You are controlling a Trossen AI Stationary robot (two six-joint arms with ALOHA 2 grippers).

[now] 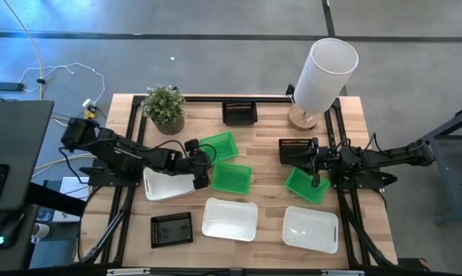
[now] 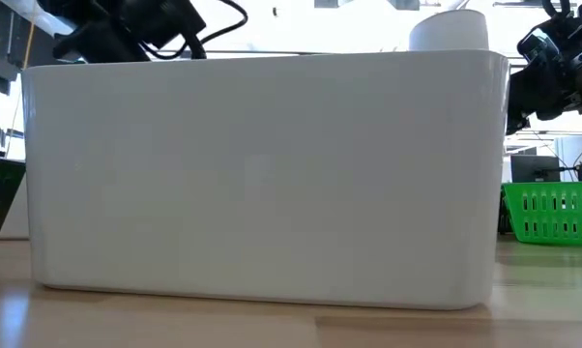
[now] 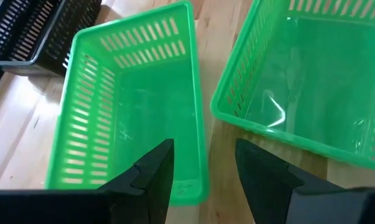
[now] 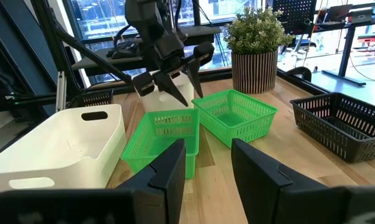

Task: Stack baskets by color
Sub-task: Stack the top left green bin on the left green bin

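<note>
Two green slotted baskets lie side by side near the table's middle, the far one (image 1: 219, 146) (image 3: 134, 106) and the near one (image 1: 232, 177) (image 3: 306, 81). My left gripper (image 1: 203, 173) (image 3: 203, 177) (image 4: 184, 87) hangs open above their left ends and slants down. Its fingers stand on either side of the far basket's near corner and touch nothing. My right gripper (image 1: 311, 165) (image 4: 206, 168) waits open at the right, over a third green basket (image 1: 308, 186). All the baskets rest on their bottoms on the table.
White baskets lie under my left arm (image 1: 166, 185) and along the near edge (image 1: 229, 218) (image 1: 311, 228). Black baskets sit at the far middle (image 1: 239, 113), by my right gripper (image 1: 295, 150) and near left (image 1: 172, 228). A potted plant (image 1: 164, 107) and a white lamp (image 1: 323, 73) stand at the back.
</note>
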